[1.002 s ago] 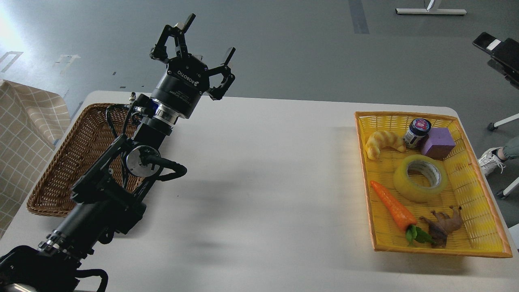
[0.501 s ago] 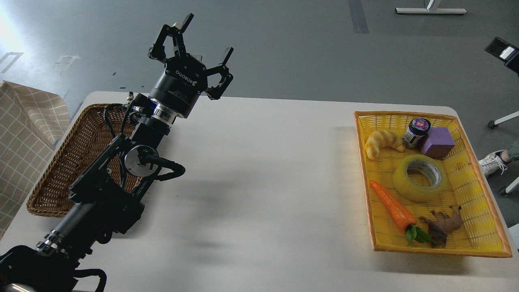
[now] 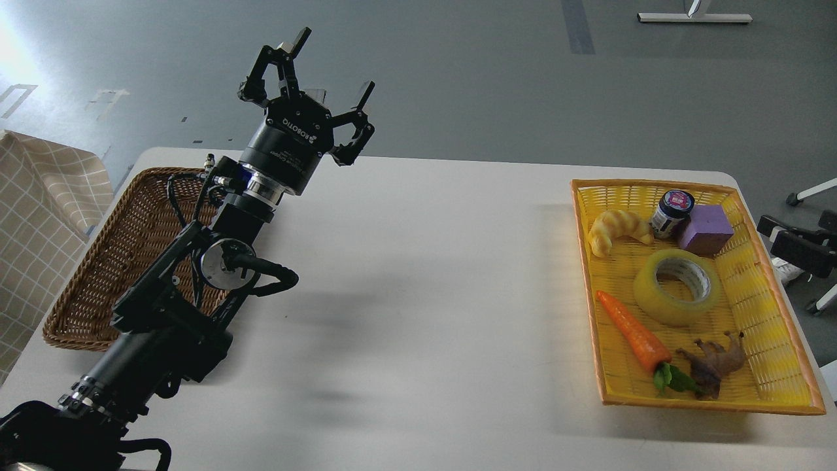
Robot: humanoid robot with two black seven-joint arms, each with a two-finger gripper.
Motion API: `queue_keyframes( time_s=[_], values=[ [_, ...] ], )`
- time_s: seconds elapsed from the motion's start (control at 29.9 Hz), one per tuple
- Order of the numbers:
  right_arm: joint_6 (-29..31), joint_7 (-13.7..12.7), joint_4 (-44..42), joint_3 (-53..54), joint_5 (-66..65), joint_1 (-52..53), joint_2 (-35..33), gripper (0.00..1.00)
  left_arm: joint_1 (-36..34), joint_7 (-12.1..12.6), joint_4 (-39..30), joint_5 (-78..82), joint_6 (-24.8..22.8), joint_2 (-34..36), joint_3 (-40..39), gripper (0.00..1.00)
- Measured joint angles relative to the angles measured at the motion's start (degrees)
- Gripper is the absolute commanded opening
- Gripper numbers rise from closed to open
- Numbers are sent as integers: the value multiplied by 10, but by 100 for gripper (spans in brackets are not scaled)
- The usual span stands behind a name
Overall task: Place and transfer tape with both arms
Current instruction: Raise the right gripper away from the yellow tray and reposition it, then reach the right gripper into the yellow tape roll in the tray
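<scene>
1. A brown wicker basket (image 3: 111, 261) sits at the table's (image 3: 418, 294) left edge.
2. A yellow tray (image 3: 771, 366) on the right holds a croissant (image 3: 614, 230), jar (image 3: 673, 212), purple block (image 3: 706, 229), carrot (image 3: 633, 335) and what looks like a brown animal figure (image 3: 716, 363).

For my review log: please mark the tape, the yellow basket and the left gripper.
tape (image 3: 654, 302): head view, on its translucent yellow side wall.
yellow basket (image 3: 654, 186): head view, on its far rim.
left gripper (image 3: 332, 67): head view, midway between its spread fingertips.
</scene>
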Motion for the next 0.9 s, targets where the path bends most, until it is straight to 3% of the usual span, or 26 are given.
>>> queue_keyframes(
  time_s=[0.37,0.57,0.9],
  values=[
    [0,-23,-58,-4,-46,19,56,97,1,-1,-4,0,-2,4,-1,98],
    [1,-48,-68,-35,-47,48,86,97,2,-1,-5,0,-2,2,0,98],
    [3,-55,-116,-116,-47,131,103,97,2,-1,-5,-1,-1,1,-1,98]
  ],
)
